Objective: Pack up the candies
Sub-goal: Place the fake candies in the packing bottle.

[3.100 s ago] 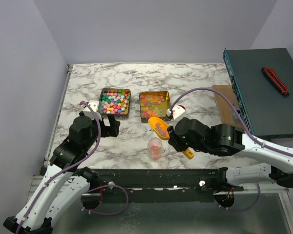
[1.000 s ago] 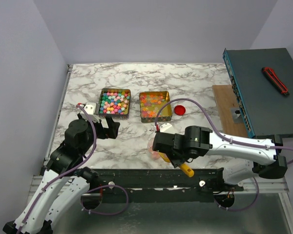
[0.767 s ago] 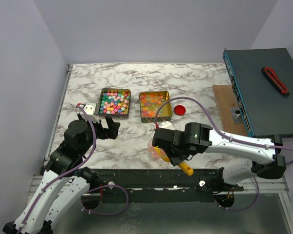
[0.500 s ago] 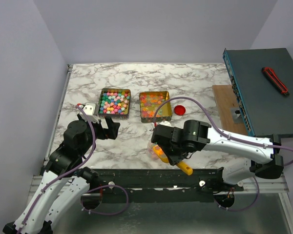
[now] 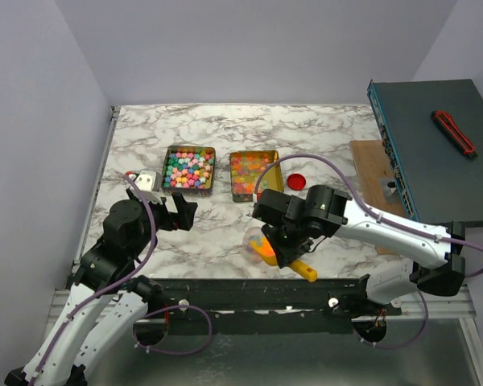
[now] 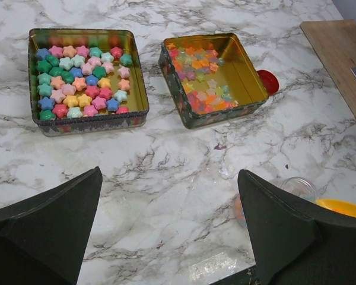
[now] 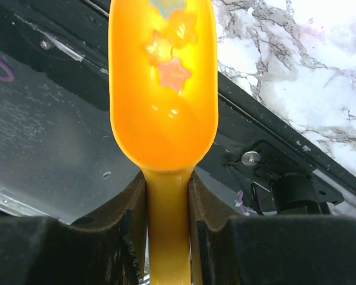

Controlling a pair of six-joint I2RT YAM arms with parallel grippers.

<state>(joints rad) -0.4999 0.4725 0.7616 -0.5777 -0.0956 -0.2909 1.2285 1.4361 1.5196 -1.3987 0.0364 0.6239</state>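
Orange plastic filled the right wrist view. The scoop (image 7: 163, 89) ran straight out from the right claw (image 7: 168, 205), whose two dark pads (image 7: 130, 228) were pressed against either side of its narrow handle, gripping it. A few star-shaped candies (image 7: 171, 65) showed in the bowl, well ahead of the fingertips. Past the bowl, up and to the claw's right, lay the marbled counter (image 7: 296, 71).

From above, the right claw (image 5: 288, 256) hung over the near edge of the counter. The scoop's bowl (image 5: 265, 248) reached out to its left and overlapped a small clear jar (image 5: 252, 238). Whether plastic touched the jar could not be told. The handle's end stuck out behind the claw toward the near edge.

The left claw (image 6: 169, 178) was spread wide with nothing between its fingers, hovering above bare counter. Ahead of it and to its left sat a square tin (image 6: 32, 77) packed with pastel stars in pink, blue, green and yellow. Ahead and a little to its right sat a second tin (image 6: 249, 71), turned at an angle, with glossy jellies heaped along one side of it. A red cap (image 6: 268, 81) lay just beyond that tin's right side. The jar's rim peeked out just past the claw's right finger, the scoop beside it.
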